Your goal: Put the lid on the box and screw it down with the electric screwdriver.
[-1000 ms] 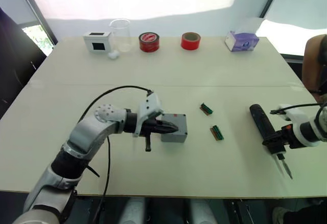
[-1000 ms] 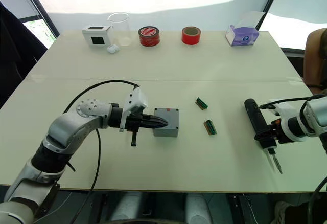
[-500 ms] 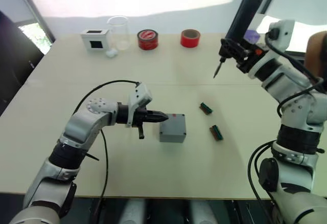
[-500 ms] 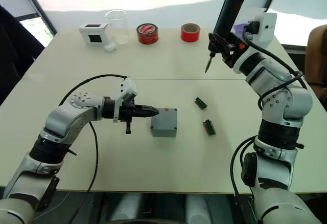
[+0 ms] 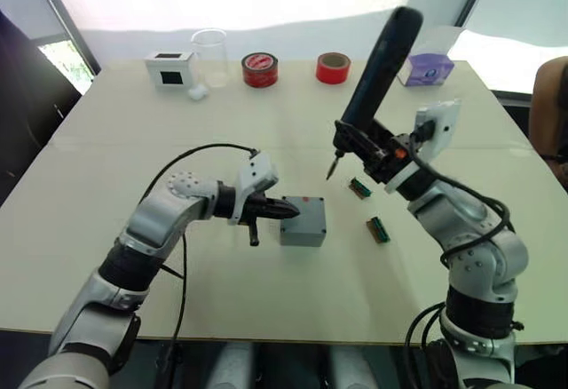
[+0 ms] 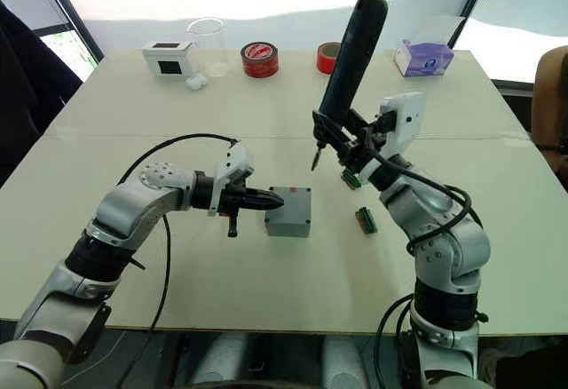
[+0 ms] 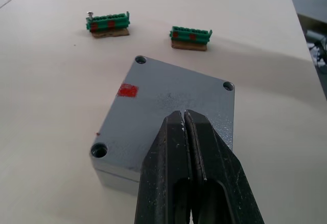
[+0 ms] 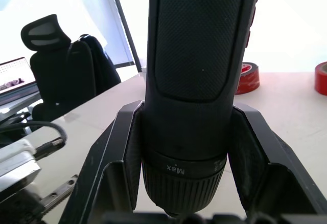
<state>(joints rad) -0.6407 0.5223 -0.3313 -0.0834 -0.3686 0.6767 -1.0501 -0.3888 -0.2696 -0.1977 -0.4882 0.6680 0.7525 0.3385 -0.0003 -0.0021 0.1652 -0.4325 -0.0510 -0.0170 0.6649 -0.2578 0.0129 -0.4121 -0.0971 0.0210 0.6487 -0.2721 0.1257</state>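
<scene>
left gripper (image 7: 185, 119) pressed together on lid (image 7: 168, 109) | right gripper (image 8: 184, 183) clamped on electric screwdriver (image 5: 373, 74) | wrist views: three corner holes, "Max" collar | two green connector strips (image 7: 107, 23)

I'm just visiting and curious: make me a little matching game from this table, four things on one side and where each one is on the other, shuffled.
Things:
1. electric screwdriver
2. lid
3. green connector strips
4. glass beaker

Places:
A. at the table's far edge, by the white box
B. on the box, under the left gripper
C. on the table to the right of the box
D. held in the air by the right gripper

Pairs: 1-D, 2-B, 3-C, 4-A
</scene>
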